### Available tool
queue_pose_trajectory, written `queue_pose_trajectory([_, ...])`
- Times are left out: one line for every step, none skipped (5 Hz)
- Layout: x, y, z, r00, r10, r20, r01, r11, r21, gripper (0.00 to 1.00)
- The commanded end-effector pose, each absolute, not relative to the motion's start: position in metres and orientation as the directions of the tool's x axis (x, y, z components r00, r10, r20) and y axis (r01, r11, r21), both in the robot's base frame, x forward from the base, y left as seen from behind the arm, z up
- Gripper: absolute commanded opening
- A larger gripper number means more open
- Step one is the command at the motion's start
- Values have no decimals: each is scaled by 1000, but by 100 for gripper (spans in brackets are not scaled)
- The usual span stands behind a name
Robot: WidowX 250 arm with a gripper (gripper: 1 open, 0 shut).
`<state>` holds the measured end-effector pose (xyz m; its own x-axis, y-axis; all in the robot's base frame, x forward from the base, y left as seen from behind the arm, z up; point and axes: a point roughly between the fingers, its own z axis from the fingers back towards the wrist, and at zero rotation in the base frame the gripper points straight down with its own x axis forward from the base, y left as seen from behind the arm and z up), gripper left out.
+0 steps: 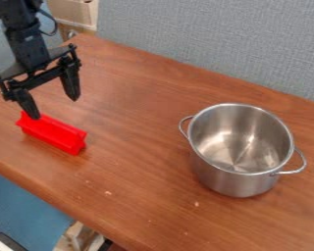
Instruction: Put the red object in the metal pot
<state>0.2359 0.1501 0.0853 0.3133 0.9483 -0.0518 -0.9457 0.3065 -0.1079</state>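
The red object, a bright red elongated block, lies on the wooden table near its left front edge. My gripper hangs just above and behind the block's left end, pointing down, open, with its two black fingers spread wide and nothing between them. The metal pot, shiny steel with small side handles and no lid, stands upright and empty at the right of the table, well apart from the gripper.
A blue-grey wall rises behind the table. A beige box sits at the back left corner. The table's front edge runs diagonally along the lower left.
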Motion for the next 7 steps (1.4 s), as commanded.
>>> queue_pose_trajectory([237, 161, 88, 177, 984, -3, -978, 175, -112, 100])
queue_pose_trajectory([238, 165, 78, 84, 996, 15, -992, 85, -95, 100])
queue_pose_trajectory([240, 166, 69, 29, 999, 36, -996, 31, -83, 100])
queue_pose_trajectory([243, 164, 62, -1, 999, 50, -997, 3, -77, 100])
queue_pose_trajectory([244, 163, 57, -13, 998, 63, -997, -8, -74, 100])
queue_pose_trajectory([245, 162, 55, -21, 997, 70, -997, -16, -72, 100])
queue_pose_trajectory([245, 161, 53, -25, 997, 78, -997, -20, -69, 100])
